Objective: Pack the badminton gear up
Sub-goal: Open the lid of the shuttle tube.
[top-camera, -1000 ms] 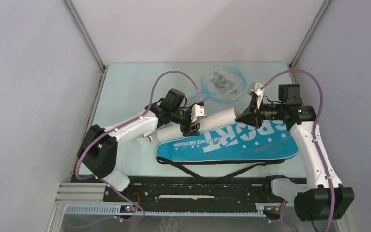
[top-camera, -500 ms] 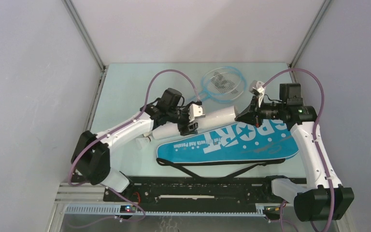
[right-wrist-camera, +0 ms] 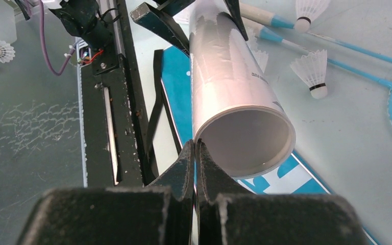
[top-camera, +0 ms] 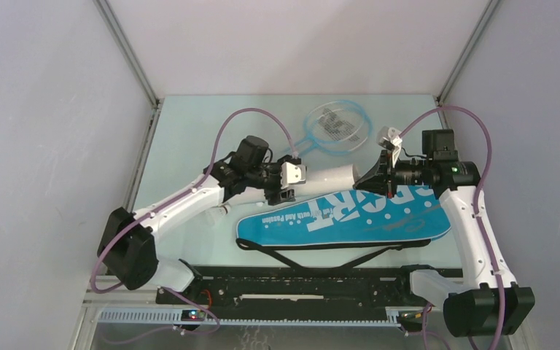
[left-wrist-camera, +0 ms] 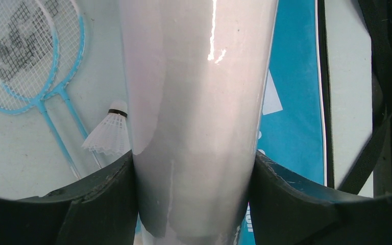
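The tube (left-wrist-camera: 199,102) has a smooth, glossy white skin that throws bright streaks of light. Its inside wall, seen at the open end in the right wrist view, looks duller. The jaws of the left gripper (left-wrist-camera: 193,158) look like matt black plastic with slightly rough edges. The racket bag (top-camera: 350,215) is smooth blue cloth with flat white print, and its strap (left-wrist-camera: 383,112) is black webbing. The shuttlecock (left-wrist-camera: 109,133) has a ribbed white skirt. The desk (top-camera: 189,138) is smooth and pale green. The rail (right-wrist-camera: 94,117) is dusty black metal.
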